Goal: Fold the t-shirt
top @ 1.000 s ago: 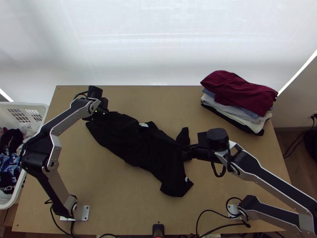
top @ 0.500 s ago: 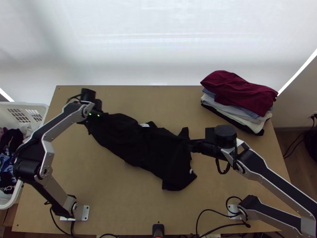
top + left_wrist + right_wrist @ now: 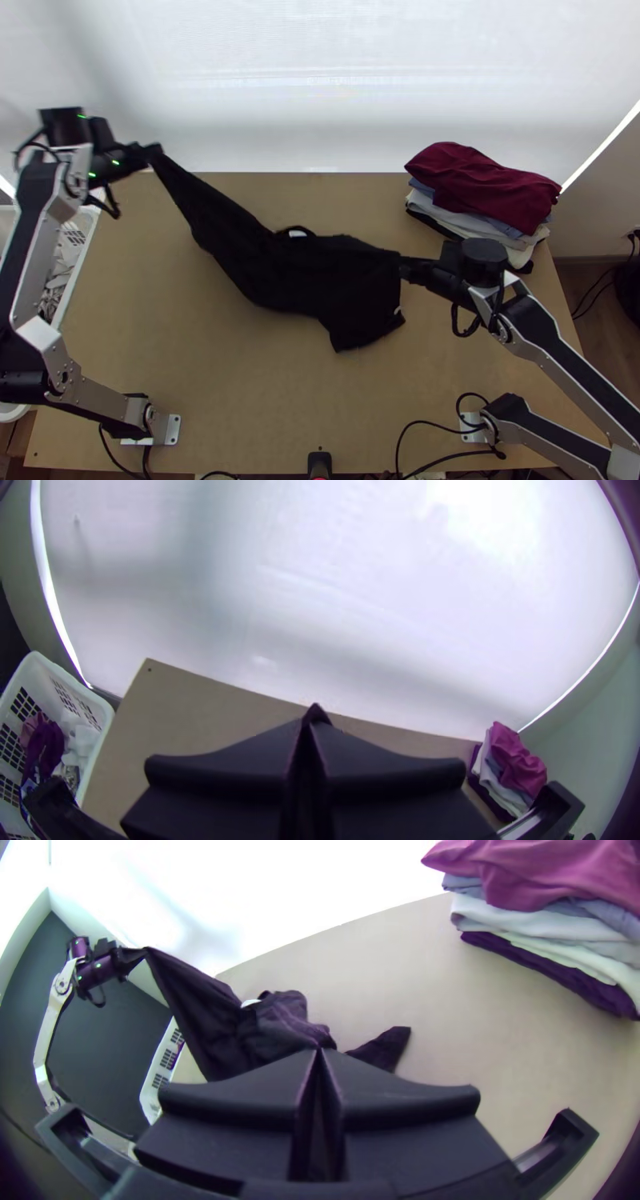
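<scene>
Black t-shirt (image 3: pixel 288 272): lying bunched across the desk (image 3: pixel 200 360).
Left gripper (image 3: pixel 154 152): fingers clenching its raised end, likely tensioning fabric.
Right gripper (image 3: pixel 404 269): fingers pinching the opposite side, probably anchoring it.

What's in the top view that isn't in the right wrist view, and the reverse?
Top view: the right arm's base and a small black device at the near edge.
Right wrist view: a dark wall.
Both: the black t-shirt between left gripper and right gripper, folded stack, white basket.
</scene>
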`<state>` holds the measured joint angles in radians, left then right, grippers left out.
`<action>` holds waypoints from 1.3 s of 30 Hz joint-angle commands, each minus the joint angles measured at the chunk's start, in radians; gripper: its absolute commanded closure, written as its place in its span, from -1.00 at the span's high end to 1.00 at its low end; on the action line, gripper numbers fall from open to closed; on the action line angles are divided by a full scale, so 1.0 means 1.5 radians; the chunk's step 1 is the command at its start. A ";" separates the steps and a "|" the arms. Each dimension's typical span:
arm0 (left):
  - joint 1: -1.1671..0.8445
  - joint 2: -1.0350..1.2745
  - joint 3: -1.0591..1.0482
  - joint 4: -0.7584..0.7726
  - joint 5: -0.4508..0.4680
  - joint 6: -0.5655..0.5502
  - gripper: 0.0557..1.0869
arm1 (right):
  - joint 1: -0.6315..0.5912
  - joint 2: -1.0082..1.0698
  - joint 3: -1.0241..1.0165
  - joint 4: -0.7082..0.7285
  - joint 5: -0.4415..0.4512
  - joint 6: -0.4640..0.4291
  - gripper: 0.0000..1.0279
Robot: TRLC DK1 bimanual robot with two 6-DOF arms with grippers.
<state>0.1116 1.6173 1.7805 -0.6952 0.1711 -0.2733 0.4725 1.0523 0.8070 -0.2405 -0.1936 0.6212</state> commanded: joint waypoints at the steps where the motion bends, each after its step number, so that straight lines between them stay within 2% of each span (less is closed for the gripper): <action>1: 0.033 -0.008 0.018 -0.017 -0.003 0.001 -0.92 | -0.017 -0.016 0.019 0.010 0.014 0.009 -0.94; 8: 0.079 -0.010 -0.033 -0.023 -0.003 0.020 -0.92 | -0.039 -0.031 -0.017 0.011 0.045 0.010 -0.94; 11: 0.087 -0.025 -0.060 -0.018 -0.003 0.020 -0.92 | -0.045 -0.031 -0.031 0.011 0.076 0.009 -0.94; 23: 0.187 -0.067 -0.070 -0.025 0.013 0.024 -0.92 | -0.170 -0.049 -0.035 0.015 0.083 0.009 -0.94; 31: 0.143 -0.091 -0.167 -0.012 0.014 0.030 -0.92 | -0.110 -0.085 -0.066 0.009 0.092 0.012 -0.94; 35: 0.088 -0.088 -0.216 0.041 0.008 0.013 -0.92 | -0.083 -0.093 -0.074 0.009 0.106 0.015 -0.94; 39: 0.047 -0.053 -0.207 0.096 -0.005 -0.014 -0.92 | -0.067 -0.097 -0.085 0.011 0.111 0.015 -0.94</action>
<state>0.2115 1.5074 1.4609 -0.6071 0.1764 -0.2573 0.3561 0.9234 0.7082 -0.2287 -0.0414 0.6247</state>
